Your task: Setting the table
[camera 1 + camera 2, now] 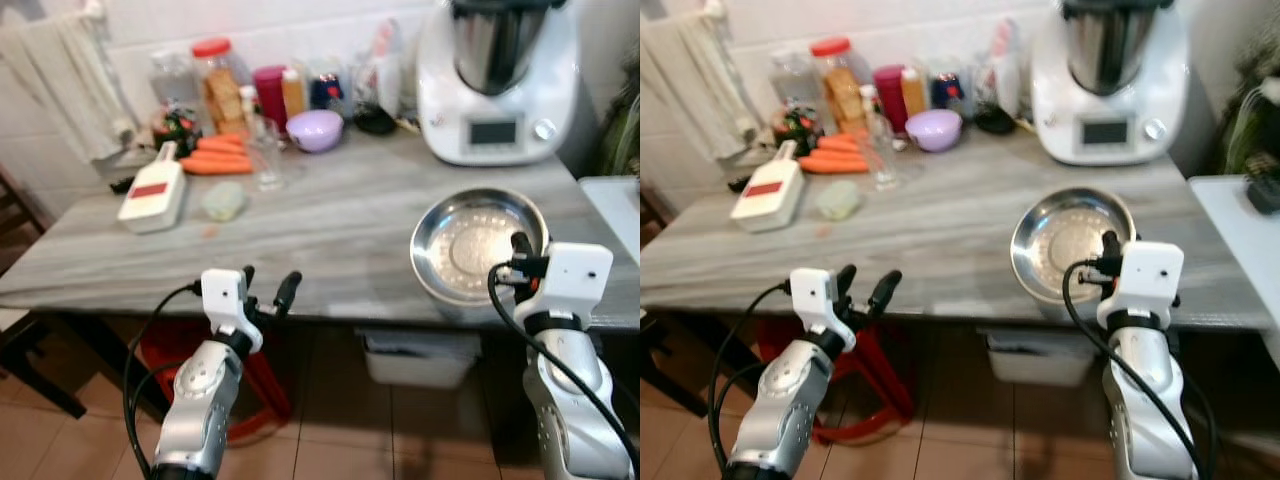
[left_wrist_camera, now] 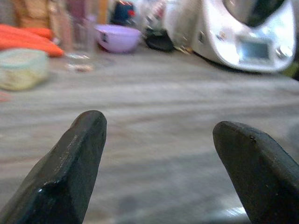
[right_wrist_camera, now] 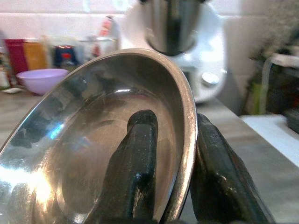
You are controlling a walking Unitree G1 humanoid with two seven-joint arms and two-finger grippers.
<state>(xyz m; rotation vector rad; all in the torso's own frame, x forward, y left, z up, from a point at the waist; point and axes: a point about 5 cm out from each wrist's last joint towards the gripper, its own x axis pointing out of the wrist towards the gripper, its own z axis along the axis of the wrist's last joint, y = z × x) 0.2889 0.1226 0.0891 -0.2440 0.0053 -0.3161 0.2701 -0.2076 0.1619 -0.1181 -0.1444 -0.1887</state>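
Right gripper clamped on steel bowl rim, near table front edge; left gripper spread, empty. Placing step; next: lower, release.

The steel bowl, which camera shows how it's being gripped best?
The right wrist view: the steel bowl has its rim pinched between the right gripper fingers, one inside, one outside. Both eye views show the whole bowl above the table edge; the left wrist view doesn't help.
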